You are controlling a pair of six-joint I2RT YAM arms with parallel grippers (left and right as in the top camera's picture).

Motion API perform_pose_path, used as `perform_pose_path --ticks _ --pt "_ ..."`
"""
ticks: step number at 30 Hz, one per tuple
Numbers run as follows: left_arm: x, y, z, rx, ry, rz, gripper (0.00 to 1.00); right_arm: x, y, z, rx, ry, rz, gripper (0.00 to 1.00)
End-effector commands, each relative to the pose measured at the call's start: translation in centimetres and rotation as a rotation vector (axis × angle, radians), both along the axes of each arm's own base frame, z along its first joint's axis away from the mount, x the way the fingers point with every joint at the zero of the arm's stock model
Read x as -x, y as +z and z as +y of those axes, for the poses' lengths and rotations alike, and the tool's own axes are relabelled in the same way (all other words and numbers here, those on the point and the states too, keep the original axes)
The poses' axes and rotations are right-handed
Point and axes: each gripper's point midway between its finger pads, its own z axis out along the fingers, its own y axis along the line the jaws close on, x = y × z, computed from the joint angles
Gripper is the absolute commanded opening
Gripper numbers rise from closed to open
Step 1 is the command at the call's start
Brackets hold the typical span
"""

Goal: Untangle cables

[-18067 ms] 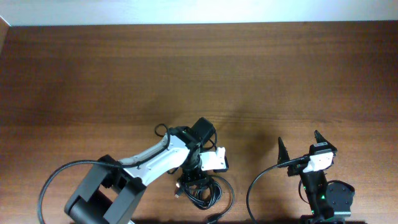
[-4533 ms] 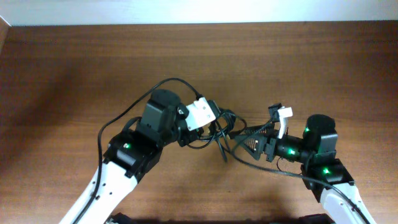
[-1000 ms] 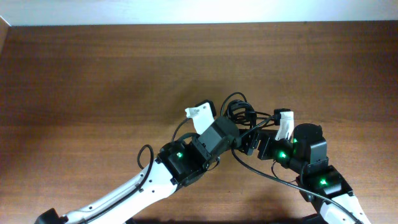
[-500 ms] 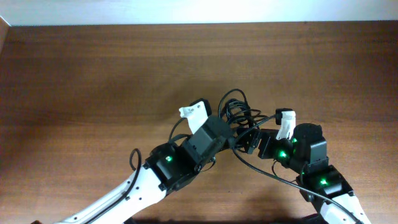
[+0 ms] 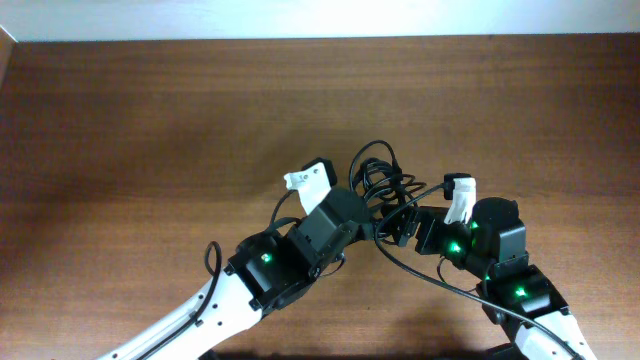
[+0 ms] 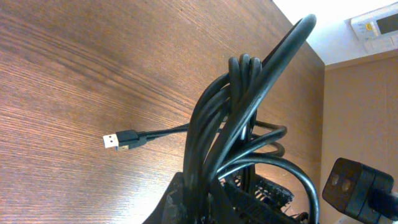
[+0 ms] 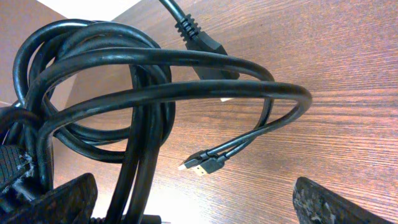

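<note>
The cables (image 5: pixel 378 172) are a tangled bundle of thin black cords held up over the middle of the table. My left gripper (image 5: pixel 366 206) is shut on the bundle from below left. In the left wrist view the cords (image 6: pixel 233 112) rise from the jaws (image 6: pixel 214 190), and one USB plug (image 6: pixel 118 140) hangs out to the left. My right gripper (image 5: pixel 402 226) is beside the bundle on its right. In the right wrist view its fingers (image 7: pixel 193 202) are wide apart with cable loops (image 7: pixel 155 93) hanging between them. Two USB plugs (image 7: pixel 202 165) dangle there, and a thicker plug (image 7: pixel 205 43) shows at the top.
The brown wooden table (image 5: pixel 150 120) extends far to the left and back, ending at a white wall along the top. The right arm's own thick wire (image 5: pixel 425 282) loops in front of the right arm. The two arms stand close together at the table's middle.
My left arm has moved up and across, lifting the bundle well off the table. The right arm has moved in toward the bundle.
</note>
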Motion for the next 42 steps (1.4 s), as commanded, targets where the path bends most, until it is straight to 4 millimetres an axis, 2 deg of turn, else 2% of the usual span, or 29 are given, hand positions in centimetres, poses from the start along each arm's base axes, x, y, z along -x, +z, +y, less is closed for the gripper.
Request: perform_pose_path --ticks 1,5,20,30,42 --pt "-0.7 3.5 0.9 0.135 0.074 -0.037 0.0 -0.1 -0.3 -0.3 0.027 -0.012 0.002 0.99" --pt "-1.1 3.9 1.5 0.189 0.131 -0.017 0.0 -0.2 -0.2 -0.3 0.026 -0.012 0.001 0.99" --pt "-1.5 4.2 1.6 0.285 0.209 0.028 0.0 -0.1 -0.3 -0.3 0.026 -0.011 0.002 0.99" --pt "-2.7 4.2 3.0 0.29 0.259 0.025 0.0 -0.1 -0.3 -0.3 0.026 -0.011 0.002 0.99" --pt "-2.8 4.5 2.9 0.385 0.327 0.069 0.0 -0.1 -0.3 -0.3 0.026 -0.011 0.002 0.99"
